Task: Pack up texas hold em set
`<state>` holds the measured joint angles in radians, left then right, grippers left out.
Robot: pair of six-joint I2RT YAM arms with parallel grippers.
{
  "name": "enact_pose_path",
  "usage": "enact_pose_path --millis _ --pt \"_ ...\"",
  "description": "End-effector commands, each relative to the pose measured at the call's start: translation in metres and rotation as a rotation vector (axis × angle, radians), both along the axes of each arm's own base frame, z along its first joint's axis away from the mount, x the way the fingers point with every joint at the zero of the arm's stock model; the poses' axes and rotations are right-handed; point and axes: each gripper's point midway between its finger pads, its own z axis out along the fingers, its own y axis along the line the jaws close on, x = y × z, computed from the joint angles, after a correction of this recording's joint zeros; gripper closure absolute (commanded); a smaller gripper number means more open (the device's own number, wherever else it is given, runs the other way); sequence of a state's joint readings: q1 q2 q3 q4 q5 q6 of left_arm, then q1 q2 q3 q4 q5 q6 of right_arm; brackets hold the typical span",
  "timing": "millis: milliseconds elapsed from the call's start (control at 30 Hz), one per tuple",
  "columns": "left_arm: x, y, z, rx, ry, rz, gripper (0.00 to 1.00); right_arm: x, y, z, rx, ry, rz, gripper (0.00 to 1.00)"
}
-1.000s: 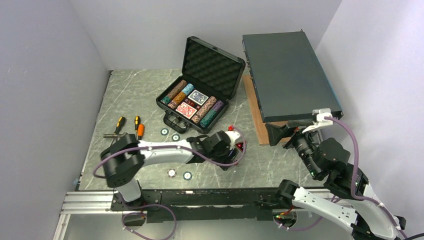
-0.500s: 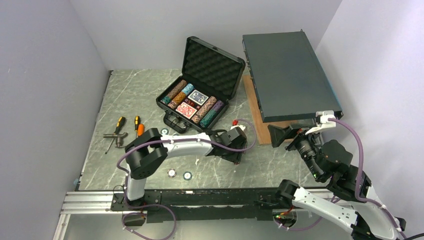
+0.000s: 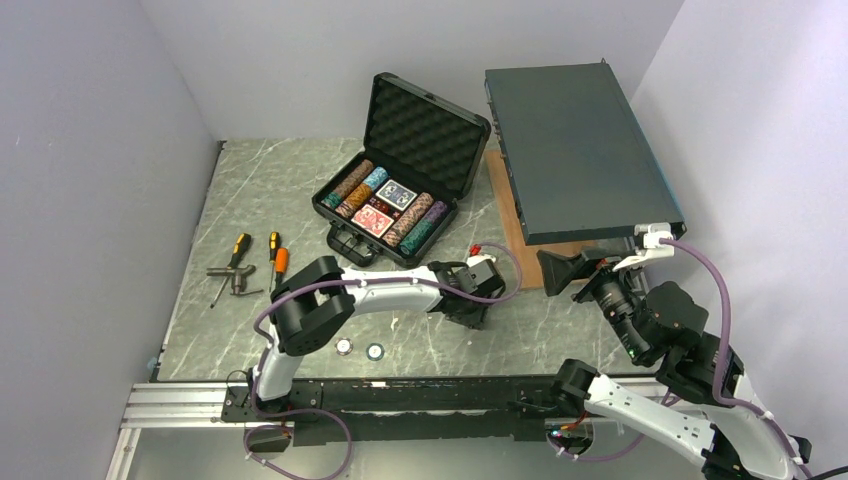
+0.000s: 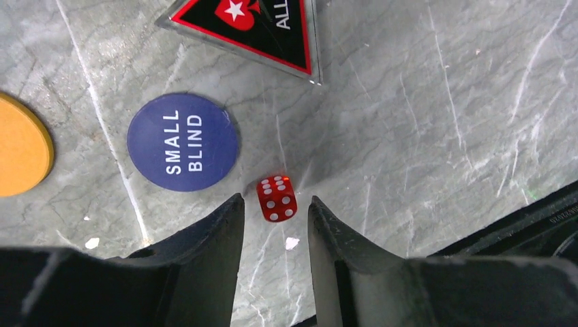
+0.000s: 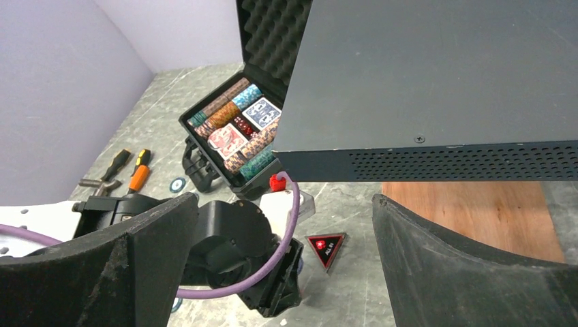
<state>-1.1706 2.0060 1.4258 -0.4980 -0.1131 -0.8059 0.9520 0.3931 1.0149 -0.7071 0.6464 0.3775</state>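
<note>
The left hand (image 4: 274, 212) is down at the counter (image 3: 270, 180), roughly midway along it and closer to the near edge than the far one. Its two fingers stand a little apart on either side of a small red die (image 4: 277, 198). There is a sliver of marble on each side, so they are not gripping it. The die lies flat on the stone, just beside a blue SMALL BLIND button (image 4: 183, 142). An orange disc (image 4: 20, 146) sits further out on that side. The red-edged black ALL IN triangle (image 4: 262, 27) lies near the die, beyond it from the hand.

The black case (image 3: 425, 135) stands toward the far edge with its foam lid upright. Rows of chips (image 3: 420, 222) and the card decks (image 3: 385, 205) lie in its tray. Two more round buttons (image 3: 344, 346) lie by the near edge.

The right hand (image 5: 286, 204) hangs spread wide over the right side, holding nothing, in front of the near end of the grey metal box (image 3: 580, 140). Screwdrivers (image 3: 278, 255) and pliers (image 3: 225, 275) lie near the left edge.
</note>
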Motion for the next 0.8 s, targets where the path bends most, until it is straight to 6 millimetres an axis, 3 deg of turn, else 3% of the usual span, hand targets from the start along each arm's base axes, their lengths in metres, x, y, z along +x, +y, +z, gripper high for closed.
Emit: enact_pose_path --millis 0,767 --pt "0.0064 -0.0062 0.0043 0.019 -0.038 0.01 0.57 0.0006 0.002 0.0047 0.03 -0.012 0.002 0.0" --pt "0.0107 -0.012 0.0045 0.057 -0.067 -0.015 0.67 0.0027 0.0093 0.0032 0.014 -0.014 0.023 0.0"
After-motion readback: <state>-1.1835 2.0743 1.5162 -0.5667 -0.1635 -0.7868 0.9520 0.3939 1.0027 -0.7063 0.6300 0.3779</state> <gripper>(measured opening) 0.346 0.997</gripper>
